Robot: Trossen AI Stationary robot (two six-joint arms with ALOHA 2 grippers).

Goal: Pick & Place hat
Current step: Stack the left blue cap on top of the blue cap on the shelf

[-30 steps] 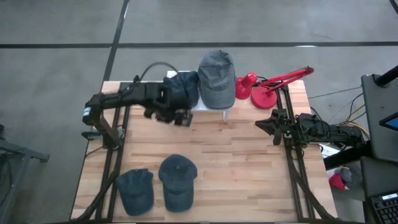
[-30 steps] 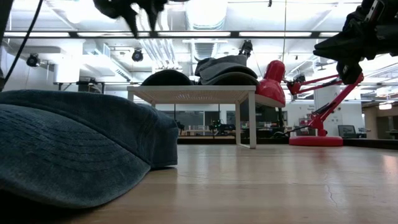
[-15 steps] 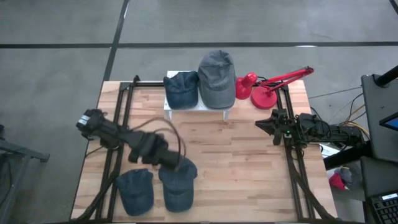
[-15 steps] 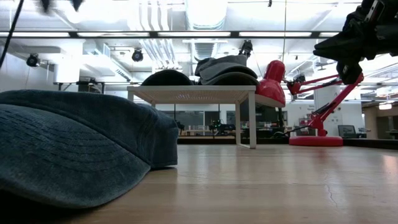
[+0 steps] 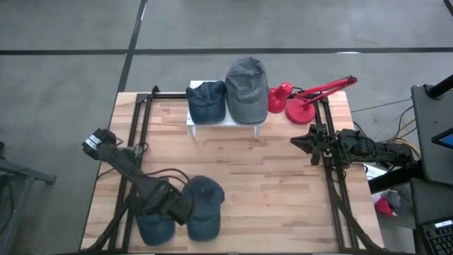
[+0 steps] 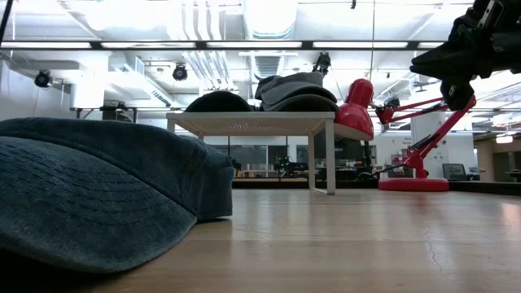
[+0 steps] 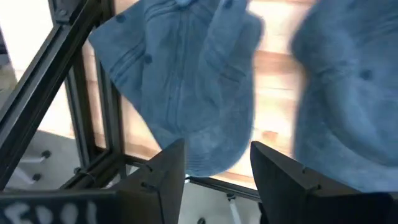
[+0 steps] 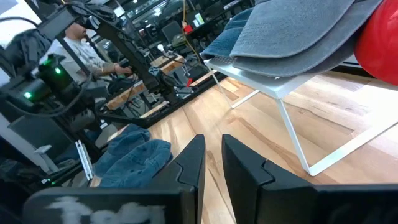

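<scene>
Two dark blue caps lie flat on the table near its front left: one by the corner, the other to its right. My left gripper hangs open above the gap between them, pointing steeply down. In the left wrist view its fingers frame the brim of the corner cap, with nothing between them. A dark blue cap and a grey cap rest on a white stand at the far edge. My right gripper waits shut at the right side.
A red desk lamp stands at the far right beside the stand. Black frame rails run along the table's left side and others along its right side. Bare wood lies between the near caps and the right arm.
My left gripper has swung from beside the stand at the far edge toward the near edge and gone down, rolling its wrist as it went. It stays open and now hangs over the two caps at the near left. The caps have not moved.
</scene>
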